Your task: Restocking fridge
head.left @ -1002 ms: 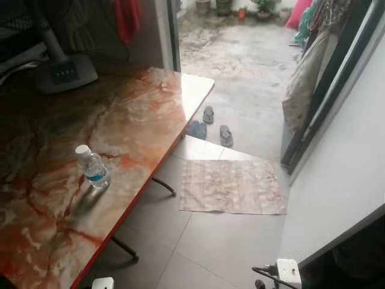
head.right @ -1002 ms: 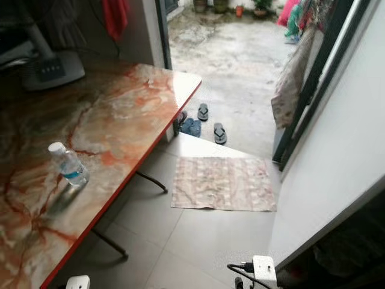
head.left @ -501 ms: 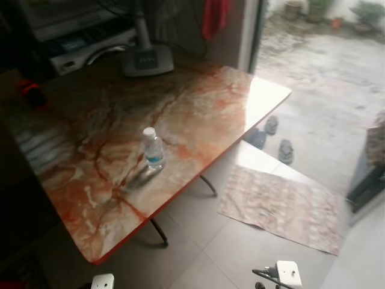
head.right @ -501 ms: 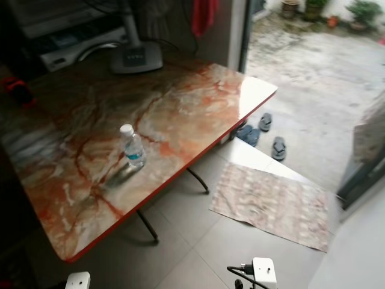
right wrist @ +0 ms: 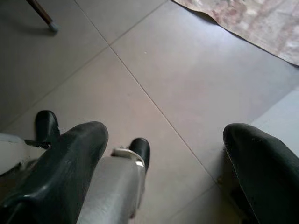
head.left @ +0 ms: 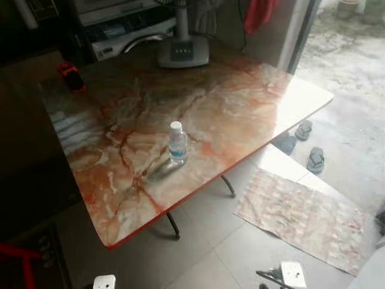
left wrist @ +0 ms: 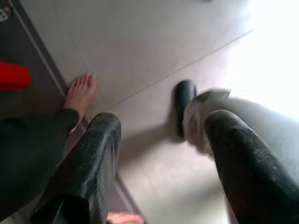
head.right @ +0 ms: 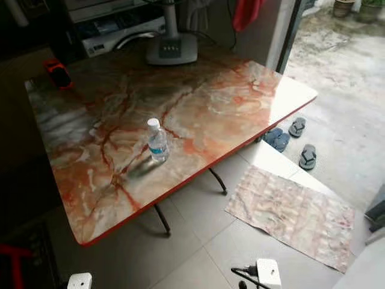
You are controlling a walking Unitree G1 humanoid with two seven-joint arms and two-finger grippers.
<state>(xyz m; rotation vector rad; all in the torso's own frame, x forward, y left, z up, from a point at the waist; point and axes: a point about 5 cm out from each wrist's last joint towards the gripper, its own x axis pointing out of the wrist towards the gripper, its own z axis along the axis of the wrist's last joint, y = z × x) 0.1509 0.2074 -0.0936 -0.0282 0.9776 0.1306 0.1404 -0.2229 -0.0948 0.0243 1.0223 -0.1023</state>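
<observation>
A: How much of the restocking can be judged as done?

B: Very little, by the look of it. A small water bottle (head.left: pixel 177 143), clear with a white cap and a blue label, is seen standing upright near the middle of the marbled orange table (head.left: pixel 240 108), untouched and well apart from both grippers. No fridge is visible.

A: And the grippers?

B: The left gripper (left wrist: pixel 161 154) is held low over the tiled floor (right wrist: pixel 154 60), its two black fingers spread wide with nothing between them. The right gripper (right wrist: pixel 163 158) is likewise wide open and empty above the floor, near a patterned mat (head.left: pixel 304 217). A person's bare foot (left wrist: pixel 80 93) is seen on the tiles in the left wrist view.

A: What else is on the table?

B: A fan base (head.left: pixel 183 51) at the far edge and a small red object (head.left: pixel 71 76) at a far corner; what that object is cannot be told. Slippers (head.left: pixel 307 147) lie by the doorway.

A: So what is left?

B: Nearly everything, it is judged: the bottle must be approached, grasped, carried to the fridge and placed inside.
</observation>
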